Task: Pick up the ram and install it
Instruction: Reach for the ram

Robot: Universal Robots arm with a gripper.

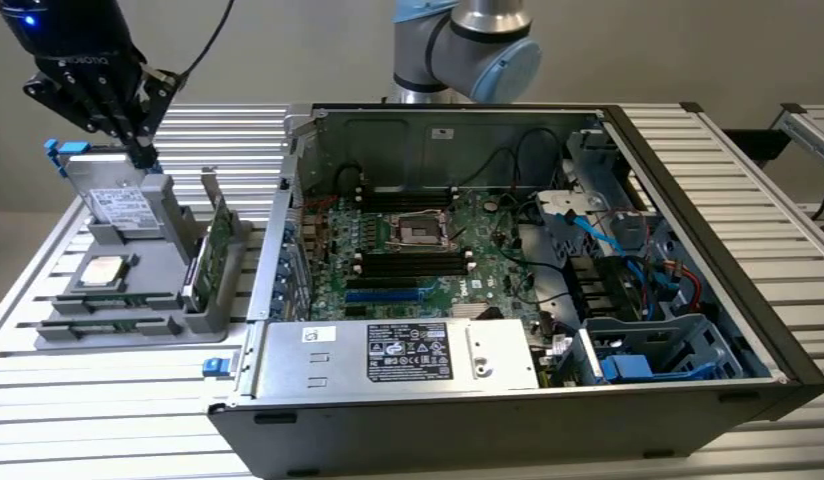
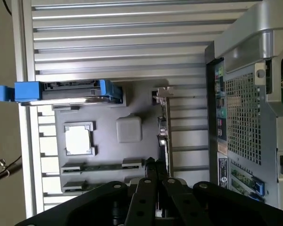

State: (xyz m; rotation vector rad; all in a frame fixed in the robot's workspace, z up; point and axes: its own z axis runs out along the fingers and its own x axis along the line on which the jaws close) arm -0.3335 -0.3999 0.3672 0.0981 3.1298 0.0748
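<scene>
My gripper (image 1: 145, 156) hangs above the back of a grey parts holder (image 1: 65, 335) at the exterior view's left. Its fingers are shut together with nothing between them. The ram (image 2: 101, 165) rests edge-up in a slot of the holder, a thin green strip close to my fingertips (image 2: 152, 165) in the wrist view. In the exterior view the ram (image 1: 108, 300) lies low at the holder's front, well below the gripper. The open computer case (image 1: 692, 150) has a green motherboard (image 1: 499, 250) with dark memory slots (image 1: 409, 264) beside the processor socket.
On the holder stand a silver hard drive with blue rails (image 1: 119, 200), a processor chip (image 1: 105, 270) and an upright green expansion card (image 1: 220, 245). The case's side wall (image 1: 281, 250) rises right beside the holder. A slatted metal table (image 1: 119, 420) carries everything.
</scene>
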